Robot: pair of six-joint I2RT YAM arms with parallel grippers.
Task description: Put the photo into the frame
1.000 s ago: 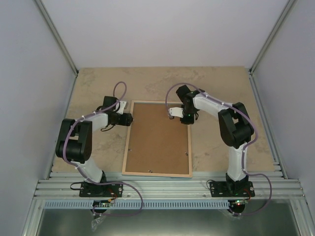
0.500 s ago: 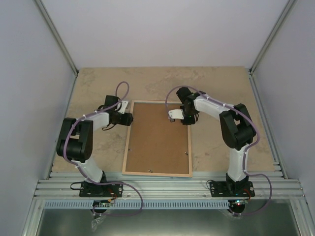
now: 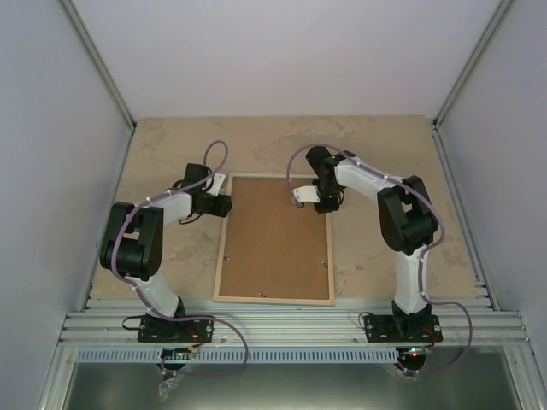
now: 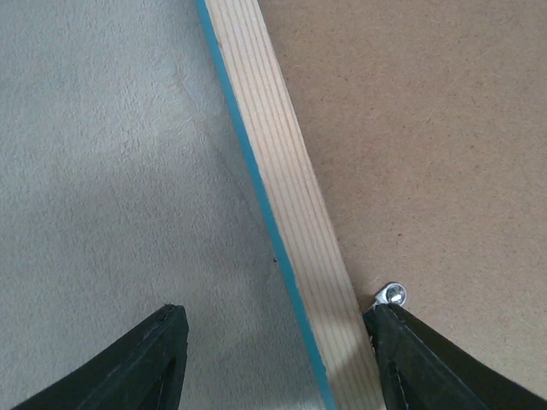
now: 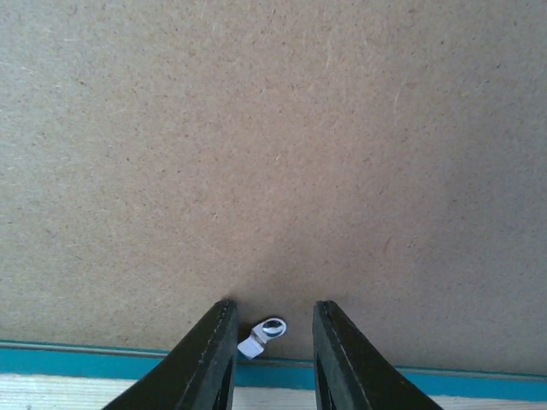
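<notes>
We see the large rectangular frame (image 3: 272,301), turquoise-sided with pale wooden back edges, lying face down on the beige stone-patterned table (image 3: 171,145). Its flat brown hardboard backing panel (image 3: 273,248) is uppermost. At the frame's left rail, the left gripper (image 4: 282,359) is spread wide, straddling the rail just beside a small metal tab (image 4: 393,295). Near the frame's right rail, the right gripper (image 5: 273,359) stands narrowly apart around a second metal tab (image 5: 265,333). The photo is hidden from us.
</notes>
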